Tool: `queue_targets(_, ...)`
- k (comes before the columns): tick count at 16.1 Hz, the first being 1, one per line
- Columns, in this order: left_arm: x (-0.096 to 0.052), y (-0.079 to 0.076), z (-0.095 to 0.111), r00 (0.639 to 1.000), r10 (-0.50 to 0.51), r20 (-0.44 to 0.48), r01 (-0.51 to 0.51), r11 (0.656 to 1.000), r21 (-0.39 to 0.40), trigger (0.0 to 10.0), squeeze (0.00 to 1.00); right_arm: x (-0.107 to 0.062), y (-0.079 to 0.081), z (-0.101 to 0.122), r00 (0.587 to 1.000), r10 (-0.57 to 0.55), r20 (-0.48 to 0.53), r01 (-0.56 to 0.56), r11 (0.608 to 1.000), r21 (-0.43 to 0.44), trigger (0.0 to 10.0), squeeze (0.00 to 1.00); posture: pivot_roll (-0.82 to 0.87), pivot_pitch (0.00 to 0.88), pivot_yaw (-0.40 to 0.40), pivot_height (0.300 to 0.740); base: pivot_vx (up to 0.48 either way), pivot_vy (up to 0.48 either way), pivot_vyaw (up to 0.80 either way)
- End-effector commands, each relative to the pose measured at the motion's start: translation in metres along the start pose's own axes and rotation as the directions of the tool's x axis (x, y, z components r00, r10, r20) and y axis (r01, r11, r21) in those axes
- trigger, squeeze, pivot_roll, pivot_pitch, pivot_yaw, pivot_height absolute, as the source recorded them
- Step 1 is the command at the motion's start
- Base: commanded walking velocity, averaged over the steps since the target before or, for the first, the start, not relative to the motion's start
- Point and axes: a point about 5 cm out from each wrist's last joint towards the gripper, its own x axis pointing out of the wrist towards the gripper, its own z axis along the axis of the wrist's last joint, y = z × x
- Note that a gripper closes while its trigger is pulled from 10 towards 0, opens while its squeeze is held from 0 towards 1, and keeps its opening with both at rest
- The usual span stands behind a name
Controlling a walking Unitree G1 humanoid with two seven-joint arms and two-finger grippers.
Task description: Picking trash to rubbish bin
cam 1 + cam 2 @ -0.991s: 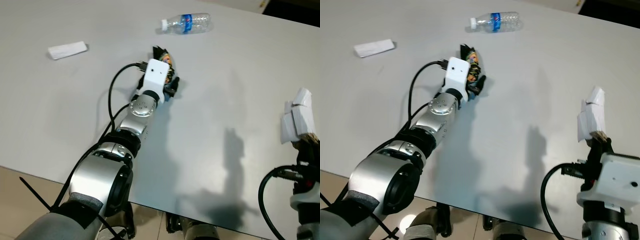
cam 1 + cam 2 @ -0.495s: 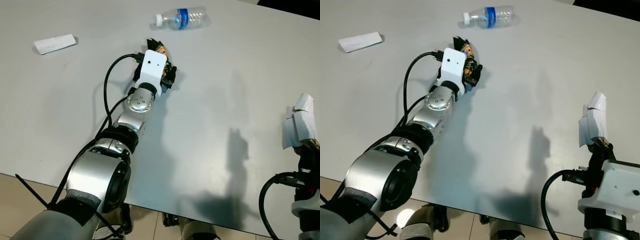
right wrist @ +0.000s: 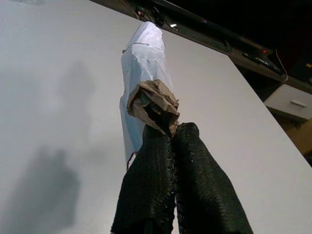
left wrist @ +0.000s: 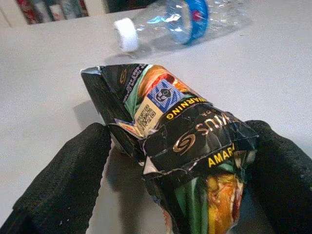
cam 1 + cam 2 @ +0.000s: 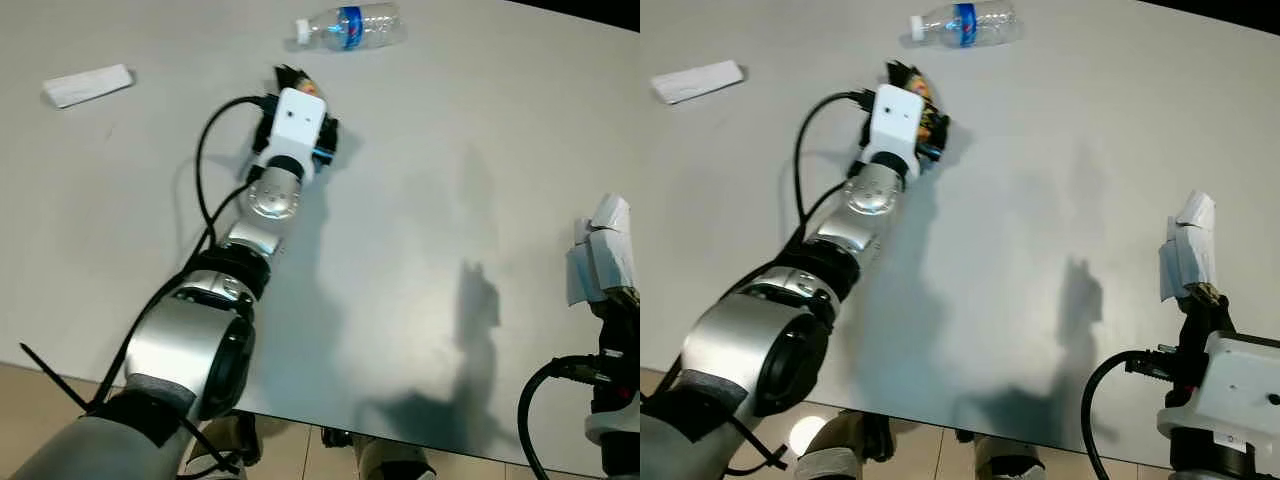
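Note:
A crumpled black and orange snack packet (image 4: 185, 146) lies on the white table (image 5: 450, 150). My left gripper (image 4: 180, 141) is around it, one black finger on each side; in the head views its wrist covers most of the packet (image 5: 288, 76). Just beyond the packet a clear plastic bottle (image 5: 350, 25) with a blue label lies on its side. At the right, my right gripper (image 3: 170, 134) is shut on a wad of brown and white paper (image 5: 1190, 255), held up above the table.
A flat white wrapper (image 5: 88, 85) lies at the far left of the table. The table's near edge runs along the bottom of the head views, with beige floor tiles (image 5: 40, 400) below it. Dark furniture stands beyond the far right corner.
The head camera has shifted, so everything sits higher and further left in the picture. My left gripper stays at the snack packet. My right gripper still holds the paper.

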Motion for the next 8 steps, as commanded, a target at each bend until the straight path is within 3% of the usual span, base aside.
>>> queue_targets(1, -0.010, 0.003, -0.032, 0.989, 0.030, -0.142, -0.026, 0.999, 0.029, 10.0, 0.00, -0.003, -0.003, 0.004, 1.000, -0.005, 0.015, 0.005, 1.000, -0.014, 10.0, 0.00, -0.37, 0.420, -0.123, 0.740, 0.000, 0.000, 0.00)
queue_targets(8, -0.012, 0.015, -0.038, 0.984, 0.091, -0.155, -0.083, 0.995, 0.059, 10.0, 0.00, -0.003, -0.002, 0.004, 1.000, 0.008, 0.012, -0.008, 1.000, -0.012, 10.0, 0.00, -0.36, 0.424, -0.133, 0.740, 0.000, 0.000, 0.00)
